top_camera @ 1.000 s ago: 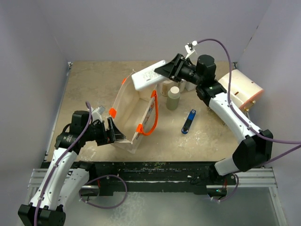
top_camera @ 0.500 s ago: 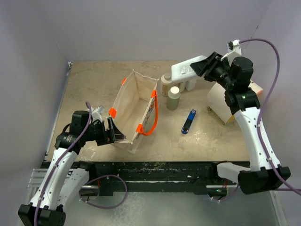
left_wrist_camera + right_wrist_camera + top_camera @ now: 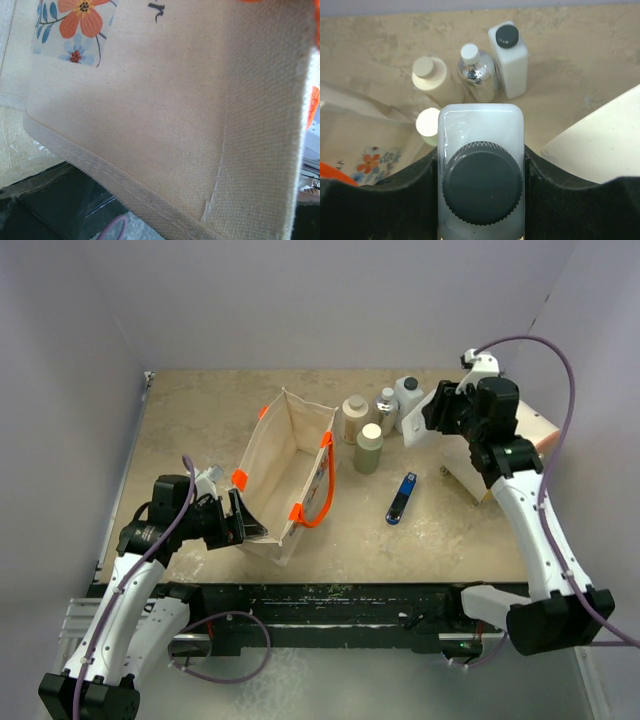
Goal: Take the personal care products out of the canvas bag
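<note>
Canvas bag (image 3: 290,445) standing open on surface (image 3: 200,410), left of centre. Left end effector (image 3: 238,520) against bag's near corner; grip impossible to tell. Right end effector (image 3: 428,420) half-closed around white dark-capped bottle (image 3: 481,150), just right of four bottles (image 3: 369,448) standing beside bag.

Lower body of white bottle (image 3: 481,170), hidden behind its own cap and shoulders in right wrist view

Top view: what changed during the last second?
The right gripper, shut on the white bottle, swung right from over the canvas bag to beside the four standing bottles. The left gripper still holds the bag's near edge; bag, standing bottles and blue stick have not moved.
</note>
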{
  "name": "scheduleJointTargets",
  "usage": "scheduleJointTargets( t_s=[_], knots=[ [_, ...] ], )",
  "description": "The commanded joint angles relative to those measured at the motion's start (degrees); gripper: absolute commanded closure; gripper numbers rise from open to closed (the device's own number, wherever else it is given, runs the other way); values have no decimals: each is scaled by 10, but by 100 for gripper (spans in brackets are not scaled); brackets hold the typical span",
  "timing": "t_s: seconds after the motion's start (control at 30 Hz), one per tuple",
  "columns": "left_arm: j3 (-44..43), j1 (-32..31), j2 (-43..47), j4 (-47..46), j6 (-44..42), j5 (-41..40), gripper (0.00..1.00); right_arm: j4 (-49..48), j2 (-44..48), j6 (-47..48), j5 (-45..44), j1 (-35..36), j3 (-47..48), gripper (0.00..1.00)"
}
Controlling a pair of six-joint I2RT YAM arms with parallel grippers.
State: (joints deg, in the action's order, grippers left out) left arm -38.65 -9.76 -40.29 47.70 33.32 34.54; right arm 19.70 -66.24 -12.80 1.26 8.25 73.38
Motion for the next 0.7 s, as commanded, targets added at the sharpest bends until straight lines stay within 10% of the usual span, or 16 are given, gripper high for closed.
scheduleJointTargets(
  t_s=[0.0, 0.67],
  knots=[
    [-2, 5, -1, -9, -15, 8, 9, -138, -32, 26, 16, 2, -8, 100],
    [-2, 6, 4, -9, -14, 8, 9, -204, -216, 95, 52, 4, 10, 100]
  ],
)
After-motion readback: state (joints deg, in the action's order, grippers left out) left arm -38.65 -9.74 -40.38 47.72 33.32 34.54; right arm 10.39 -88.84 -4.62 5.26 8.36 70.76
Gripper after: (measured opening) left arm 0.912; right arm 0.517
